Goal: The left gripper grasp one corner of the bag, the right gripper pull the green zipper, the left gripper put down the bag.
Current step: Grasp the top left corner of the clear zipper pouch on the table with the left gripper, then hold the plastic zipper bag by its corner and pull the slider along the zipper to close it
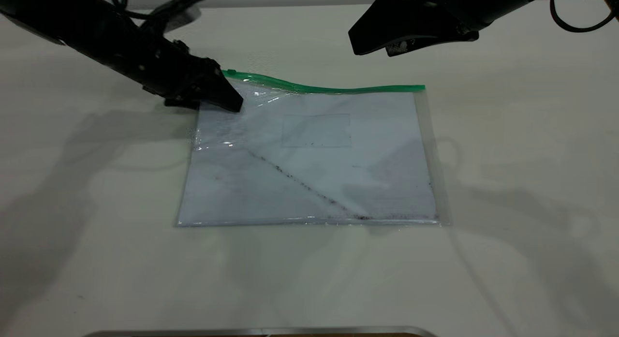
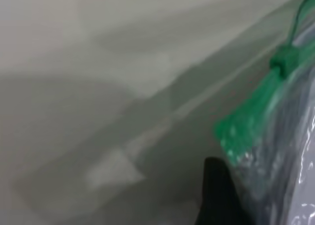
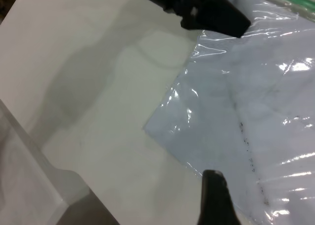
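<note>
The bag (image 1: 314, 172) lies flat on the table, a clear pouch with a dark diagonal smudge and a small card pocket (image 1: 316, 130). Its green strip (image 1: 338, 89) runs along the far edge and rises in a wave toward the far left corner. The green zipper (image 2: 283, 62) sits near that corner. My left gripper (image 1: 227, 97) is shut on that corner and holds it slightly raised; it also shows in the right wrist view (image 3: 216, 16). My right gripper (image 1: 358, 43) hangs in the air above and behind the far edge, touching nothing. The bag also shows below it (image 3: 246, 112).
The table (image 1: 522, 158) is a plain cream surface around the bag. A metal edge (image 1: 261, 331) runs along the near side. A step down off the table shows in the right wrist view (image 3: 39, 185).
</note>
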Motion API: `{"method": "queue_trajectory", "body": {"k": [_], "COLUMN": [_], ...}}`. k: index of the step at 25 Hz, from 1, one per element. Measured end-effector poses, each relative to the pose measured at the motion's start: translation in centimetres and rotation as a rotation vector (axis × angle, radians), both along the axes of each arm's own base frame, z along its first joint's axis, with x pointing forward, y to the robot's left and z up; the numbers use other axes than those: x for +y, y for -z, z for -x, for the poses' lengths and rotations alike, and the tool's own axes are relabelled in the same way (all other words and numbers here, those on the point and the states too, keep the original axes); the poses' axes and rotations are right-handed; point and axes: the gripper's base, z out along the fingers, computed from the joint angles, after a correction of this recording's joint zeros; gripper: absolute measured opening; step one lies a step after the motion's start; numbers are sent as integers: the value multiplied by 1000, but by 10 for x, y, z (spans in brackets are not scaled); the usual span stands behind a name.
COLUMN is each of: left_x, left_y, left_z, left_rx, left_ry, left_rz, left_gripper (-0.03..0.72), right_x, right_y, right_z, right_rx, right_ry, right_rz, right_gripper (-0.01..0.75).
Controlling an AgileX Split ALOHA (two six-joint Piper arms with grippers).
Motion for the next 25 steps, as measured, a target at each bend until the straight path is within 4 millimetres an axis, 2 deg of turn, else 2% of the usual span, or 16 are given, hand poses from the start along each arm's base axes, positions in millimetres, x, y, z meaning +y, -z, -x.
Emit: {"method": "queue_trajectory", "body": {"k": [2, 4, 8, 9, 13, 18, 22, 25], "left_x": [0, 1, 1, 0, -2, -9, -22, -30], "left_y": [2, 3, 3, 2, -9, -43, -71, -80], "left_z": [0, -1, -2, -2, -4, -8, -6, -3], "left_rx": [-15, -25, -45, -59, -163, -386, -558, -600], "left_ry": [6, 3, 22, 38, 152, 395, 587, 649], "left_rz": [-16, -34, -44, -47, -69, -91, -104, -85], "left_gripper": [470, 374, 105, 67, 54, 61, 63, 64], "right_x": [0, 0, 0, 0, 10, 20, 31, 40], "right_y": [0, 0, 0, 0, -6, -14, -3, 8], "right_z": [0, 0, 0, 0, -5, -36, -61, -79], "right_rx": [0, 0, -5, -12, -94, -191, -202, -200], "right_ry": [1, 1, -3, -8, -72, -64, -71, -94], "right_rz": [-1, -1, 1, 4, 27, 49, 42, 19], "right_gripper": [530, 530, 530, 530, 517, 510, 508, 508]}}
